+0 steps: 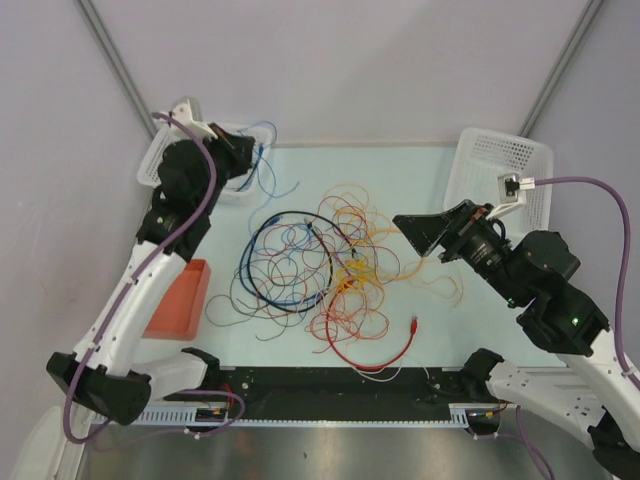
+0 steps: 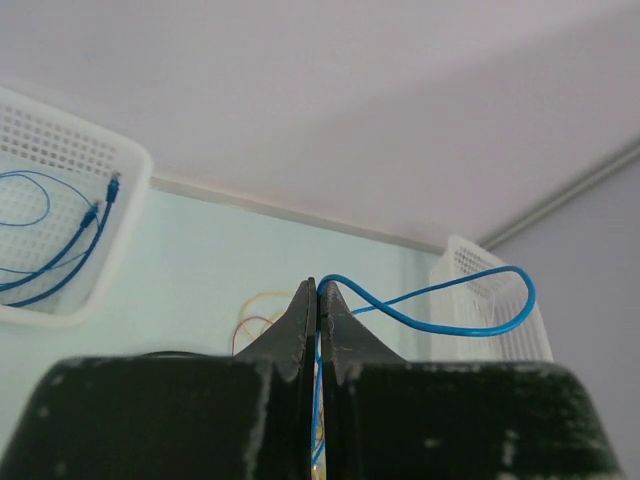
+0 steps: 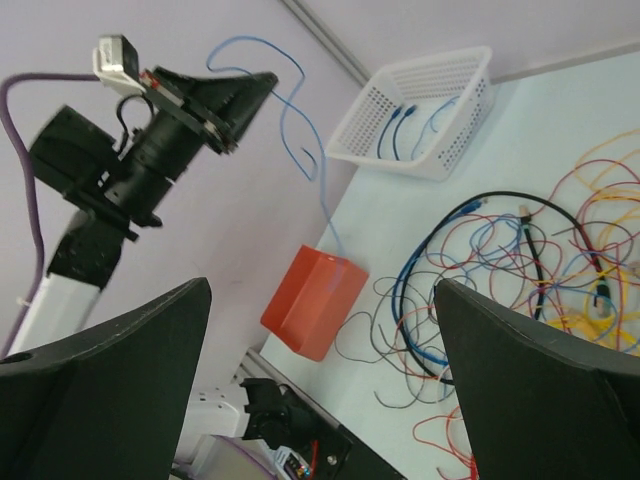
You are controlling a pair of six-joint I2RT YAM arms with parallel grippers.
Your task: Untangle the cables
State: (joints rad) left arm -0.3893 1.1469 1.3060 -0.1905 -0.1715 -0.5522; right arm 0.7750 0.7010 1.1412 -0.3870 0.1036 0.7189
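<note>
At upper left, the left gripper is clenched on a thin blue cable above the white basket. The cable's slack loops past the rim, so I judge it could spill outside the basket on release, or tug the heap if its tail is caught there. In the centre the tangle of cables lies on the table, and at right the right gripper hangs just beside it, jaws spread wide, grasping nothing.
</note>
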